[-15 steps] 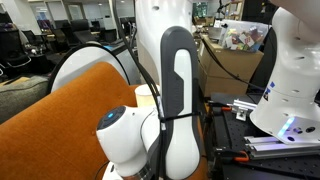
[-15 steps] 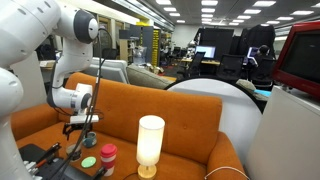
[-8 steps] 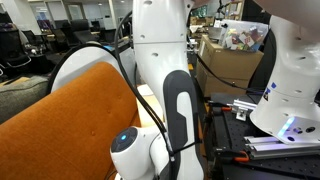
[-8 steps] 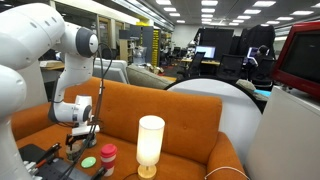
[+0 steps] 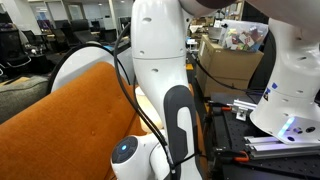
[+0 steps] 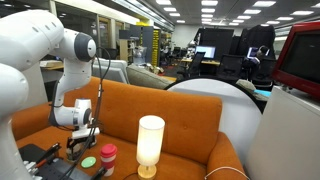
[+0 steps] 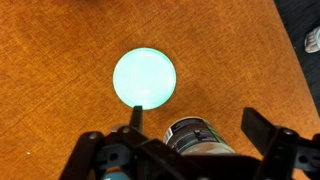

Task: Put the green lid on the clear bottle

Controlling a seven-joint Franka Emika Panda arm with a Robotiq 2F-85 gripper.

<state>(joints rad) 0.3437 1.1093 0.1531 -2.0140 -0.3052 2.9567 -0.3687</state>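
Two things are sitting under me on the orange couch seat (image 7: 60,50): the green lid (image 7: 144,78) and the clear bottle (image 7: 198,137). In the wrist view the lid is lying flat at about 11 o'clock from the bottle, near it but not touching. My gripper (image 7: 195,115) is hanging over them with its jaws wide apart and holding nothing.

Here is what I am worrying about. The bottle, not the lid, is sitting between my jaws. If I am going straight down from here, I think I am going to grab the wrong thing, or bump it and tip it over. The seat is looking soft, so the bottle may be wobbling easily.

The lid is wide, flat and low. If I am coming down a little off its middle, one finger could be landing on top of it. That could push it into the cloth or flip it up on its edge. It could also be slipping out sideways when I squeeze.

In an exterior view, a tall white cylinder (image 6: 150,143) is standing at 3 o'clock from the lid (image 6: 87,160). It is well apart, but a big swing could be knocking it.

I cannot tell if the bottle's mouth is open.
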